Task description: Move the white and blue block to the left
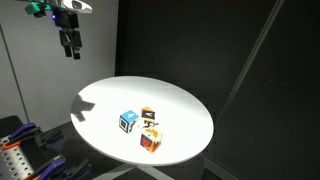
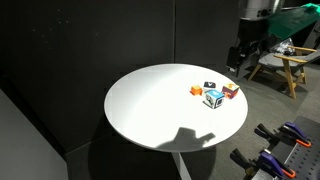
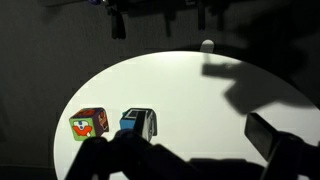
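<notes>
While hand (image 1: 70, 52) hangs high, spread wide & empty, white and blue block (image 1: 128, 121) sits well below, apart.

Gripper (image 1: 69, 50) is black, blocky at the top, w/ two slim dark fingers (image 3: 118, 22). In wrist view these show as large, wide dark shapes, too dim for detail. Wrist section (image 1: 68, 8) above is lt grey/white. A teal-green part (image 1: 38, 8) sticks out at its side. Same colours in both exterior views: black gripper, grey housing, teal piece (image 2: 297, 17). Screws and markings too small to tell.
</notes>
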`<action>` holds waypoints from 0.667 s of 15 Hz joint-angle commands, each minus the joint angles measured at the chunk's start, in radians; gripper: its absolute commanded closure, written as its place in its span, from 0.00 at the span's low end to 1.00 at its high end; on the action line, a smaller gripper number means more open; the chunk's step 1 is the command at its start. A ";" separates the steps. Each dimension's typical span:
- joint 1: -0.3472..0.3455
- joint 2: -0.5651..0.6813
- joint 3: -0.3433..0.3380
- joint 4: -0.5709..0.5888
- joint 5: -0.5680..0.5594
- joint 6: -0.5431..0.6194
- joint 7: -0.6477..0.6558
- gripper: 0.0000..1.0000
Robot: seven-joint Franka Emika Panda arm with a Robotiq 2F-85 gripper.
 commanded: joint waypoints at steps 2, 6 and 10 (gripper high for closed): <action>0.031 0.002 -0.034 0.000 -0.007 -0.001 0.004 0.00; 0.049 -0.026 -0.079 -0.014 0.018 0.013 -0.037 0.00; 0.059 -0.051 -0.131 -0.017 0.043 0.008 -0.074 0.00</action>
